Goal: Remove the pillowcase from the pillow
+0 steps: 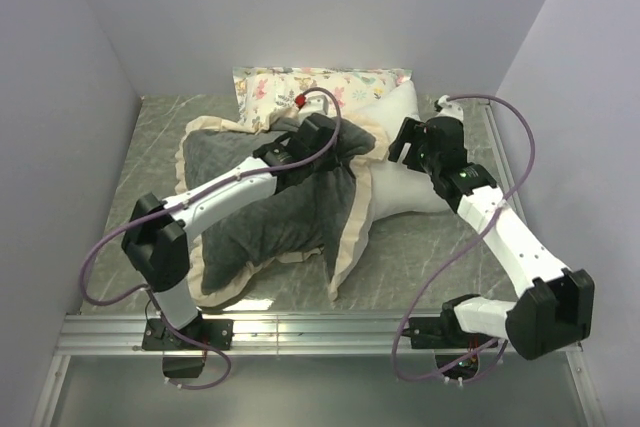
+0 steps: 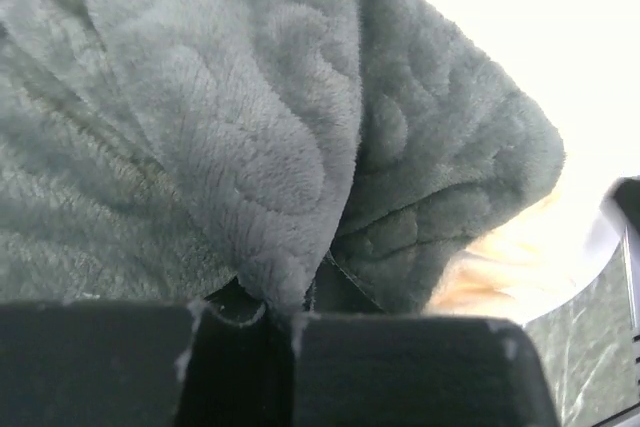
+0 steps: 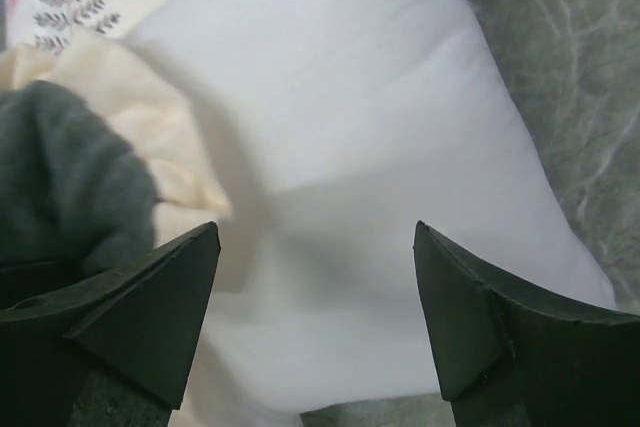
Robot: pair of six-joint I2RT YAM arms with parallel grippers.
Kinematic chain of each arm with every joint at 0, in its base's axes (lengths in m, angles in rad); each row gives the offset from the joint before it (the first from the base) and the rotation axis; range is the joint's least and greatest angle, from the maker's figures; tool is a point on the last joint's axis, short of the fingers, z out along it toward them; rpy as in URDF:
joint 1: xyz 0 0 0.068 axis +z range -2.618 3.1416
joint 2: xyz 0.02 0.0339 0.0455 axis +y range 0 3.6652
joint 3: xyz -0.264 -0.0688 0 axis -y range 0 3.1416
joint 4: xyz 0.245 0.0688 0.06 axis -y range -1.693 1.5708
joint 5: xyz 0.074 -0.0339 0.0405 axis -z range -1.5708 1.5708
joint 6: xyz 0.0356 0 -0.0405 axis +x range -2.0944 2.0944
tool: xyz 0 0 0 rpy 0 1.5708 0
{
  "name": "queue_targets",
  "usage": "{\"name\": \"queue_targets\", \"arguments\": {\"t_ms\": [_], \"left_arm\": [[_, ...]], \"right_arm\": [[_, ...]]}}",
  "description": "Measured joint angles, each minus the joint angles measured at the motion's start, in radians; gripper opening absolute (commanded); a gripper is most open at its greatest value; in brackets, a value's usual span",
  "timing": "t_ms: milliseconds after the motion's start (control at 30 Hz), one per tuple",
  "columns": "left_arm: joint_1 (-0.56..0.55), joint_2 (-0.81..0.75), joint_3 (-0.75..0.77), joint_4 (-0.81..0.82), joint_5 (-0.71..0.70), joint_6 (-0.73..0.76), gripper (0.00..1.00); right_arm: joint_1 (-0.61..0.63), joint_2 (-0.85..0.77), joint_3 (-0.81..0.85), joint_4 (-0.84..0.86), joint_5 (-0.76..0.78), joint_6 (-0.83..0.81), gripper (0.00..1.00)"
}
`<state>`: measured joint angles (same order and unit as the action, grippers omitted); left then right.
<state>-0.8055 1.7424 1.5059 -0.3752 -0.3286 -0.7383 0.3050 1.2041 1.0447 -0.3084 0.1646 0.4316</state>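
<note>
The pillowcase (image 1: 275, 212), dark grey plush with a cream frill, lies spread over the left and middle of the table. The plain white pillow (image 1: 400, 182) sticks out of it to the right. My left gripper (image 1: 322, 132) is shut on a fold of the grey plush (image 2: 290, 197) at the pillowcase's right end. My right gripper (image 1: 405, 142) is open above the pillow (image 3: 340, 147), its fingers (image 3: 150, 297) apart and holding nothing; the cream frill (image 3: 130, 117) and grey plush are at its left.
A smaller animal-and-tree print pillow (image 1: 320, 85) lies at the back against the wall. Grey marble-look tabletop (image 1: 430, 247) shows at the front right. Side walls close in left and right. A metal rail (image 1: 300, 332) runs along the near edge.
</note>
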Motion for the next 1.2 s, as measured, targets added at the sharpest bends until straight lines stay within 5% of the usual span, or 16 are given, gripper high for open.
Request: {"name": "queue_targets", "arguments": {"t_ms": [400, 733, 967, 1067, 1100, 1133, 1200], "left_arm": [[0.172, -0.456, -0.343, -0.041, 0.005, -0.012, 0.01], [0.227, -0.456, -0.453, 0.037, 0.075, -0.033, 0.00], [0.230, -0.440, -0.421, 0.020, 0.079, -0.029, 0.01], [0.233, -0.418, -0.379, 0.008, 0.088, -0.023, 0.01], [0.235, -0.411, -0.368, 0.006, 0.091, -0.021, 0.00], [0.238, -0.405, -0.360, 0.003, 0.093, -0.016, 0.00], [0.245, -0.397, -0.351, 0.002, 0.098, -0.010, 0.00]], "right_arm": [[-0.085, 0.098, -0.065, 0.095, -0.167, 0.021, 0.86], [0.108, -0.045, -0.068, 0.100, -0.061, -0.031, 0.91], [0.191, 0.175, 0.000, 0.100, -0.078, -0.078, 0.98], [0.190, 0.282, 0.046, 0.097, -0.077, -0.086, 0.74], [0.190, 0.311, 0.069, 0.090, -0.075, -0.091, 0.21], [0.190, 0.332, 0.092, 0.082, -0.071, -0.095, 0.07], [0.192, 0.349, 0.124, 0.076, -0.066, -0.079, 0.00]]}}
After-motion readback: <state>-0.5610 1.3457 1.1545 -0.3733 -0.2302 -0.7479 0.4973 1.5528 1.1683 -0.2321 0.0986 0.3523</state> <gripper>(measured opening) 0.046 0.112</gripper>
